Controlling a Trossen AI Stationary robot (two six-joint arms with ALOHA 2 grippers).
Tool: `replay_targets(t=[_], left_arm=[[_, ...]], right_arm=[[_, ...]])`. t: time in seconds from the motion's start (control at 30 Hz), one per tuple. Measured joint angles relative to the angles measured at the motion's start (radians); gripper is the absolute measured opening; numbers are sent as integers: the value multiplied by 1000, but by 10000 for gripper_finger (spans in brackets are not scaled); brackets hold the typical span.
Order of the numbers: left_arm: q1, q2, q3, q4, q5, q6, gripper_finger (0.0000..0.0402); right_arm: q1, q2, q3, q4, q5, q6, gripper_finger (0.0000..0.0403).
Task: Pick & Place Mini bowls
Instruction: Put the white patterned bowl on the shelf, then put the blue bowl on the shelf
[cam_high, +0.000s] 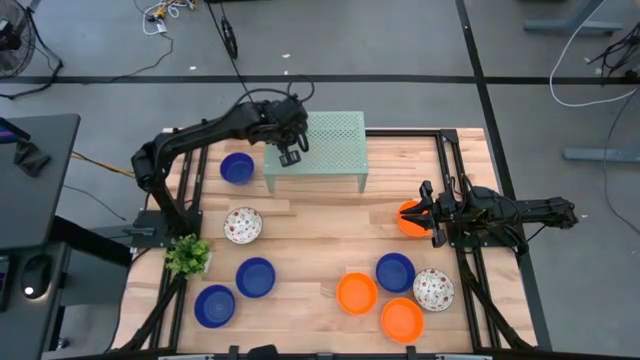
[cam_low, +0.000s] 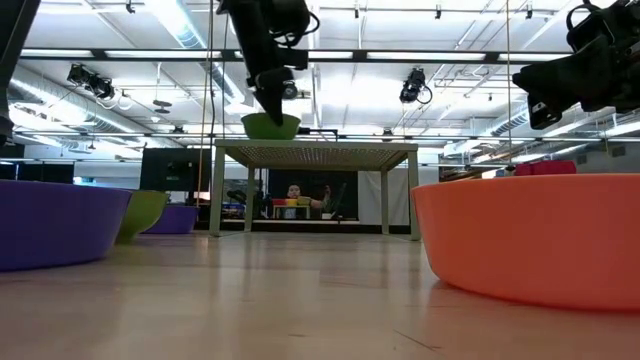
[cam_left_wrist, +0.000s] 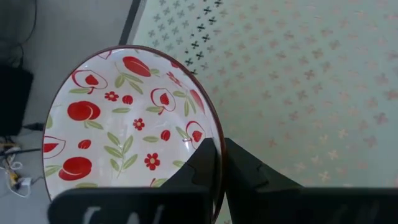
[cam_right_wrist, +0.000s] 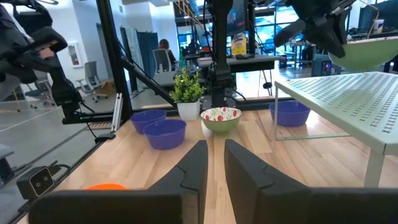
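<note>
Held bowl (cam_left_wrist: 124, 118): white, red fruit print; in the air just above the stand (cam_high: 330, 150), at its left edge.
Left gripper (cam_high: 290, 152): fingers pinched on that bowl's rim.
Right gripper (cam_high: 428, 212): by an orange bowl (cam_high: 408, 217) at the table's right edge; fingers nearly together, grasping nothing.
Other bowls: spread over the table (cam_high: 310, 250).
</note>
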Motion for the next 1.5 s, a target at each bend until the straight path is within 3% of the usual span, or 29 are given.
replay_targets(t=[0.5,0.93,1.07,1.3,1.5], left_arm=[[55,26,0,12,42,-53,29],[54,47,0,26,1,-43,37],[54,47,0,26,-6,-11,67],[50,36,3,20,11,-1,165],[23,-11,104,-115,22,-58,225]], right_arm=[[0,0,0,0,1,0,58],[0,0,0,0,0,0,58],[0,0,0,0,0,0,58],[0,0,0,0,0,0,58],[0,0,0,0,0,0,58]])
